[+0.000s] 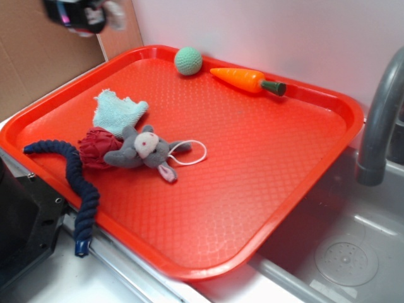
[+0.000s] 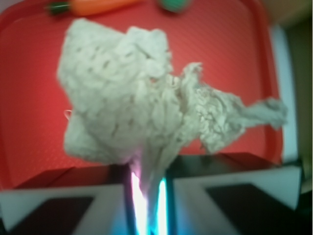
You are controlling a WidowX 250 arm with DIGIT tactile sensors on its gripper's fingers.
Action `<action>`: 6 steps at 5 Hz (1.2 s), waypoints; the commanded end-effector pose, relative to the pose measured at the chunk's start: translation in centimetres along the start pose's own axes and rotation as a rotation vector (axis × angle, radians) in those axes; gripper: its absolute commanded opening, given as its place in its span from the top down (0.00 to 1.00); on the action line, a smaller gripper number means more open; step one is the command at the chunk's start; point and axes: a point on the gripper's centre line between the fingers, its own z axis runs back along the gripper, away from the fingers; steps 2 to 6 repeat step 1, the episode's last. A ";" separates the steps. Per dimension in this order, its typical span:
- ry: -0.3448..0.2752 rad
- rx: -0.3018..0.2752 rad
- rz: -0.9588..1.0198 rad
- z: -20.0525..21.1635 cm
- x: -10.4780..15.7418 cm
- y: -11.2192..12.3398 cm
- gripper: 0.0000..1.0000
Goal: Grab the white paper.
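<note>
Already the gripper point(image 2: 146, 188) is closed tight on the white paper point(image 2: 142, 98), pinching its lower stem; the wad fans out ahead of the gripper, its tail trailing right. Gripper sits raised, well above the red tray point(image 1: 265, 164), with carrot point(image 1: 246, 79) and ball point(image 1: 188, 60) beyond. Grasp looks secured.

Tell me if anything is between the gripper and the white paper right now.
Nothing visible is. In the wrist view the gripper is shut on the white paper, which bunches up from between its fingers. In the exterior view the gripper is raised above the far-left corner of the tray.
</note>
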 end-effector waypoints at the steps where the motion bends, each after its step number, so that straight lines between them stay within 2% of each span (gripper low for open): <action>1: -0.019 0.023 0.043 0.0 -0.8 -3.1 1.00; 6: -0.019 0.023 0.043 0.0 -0.8 -3.1 1.00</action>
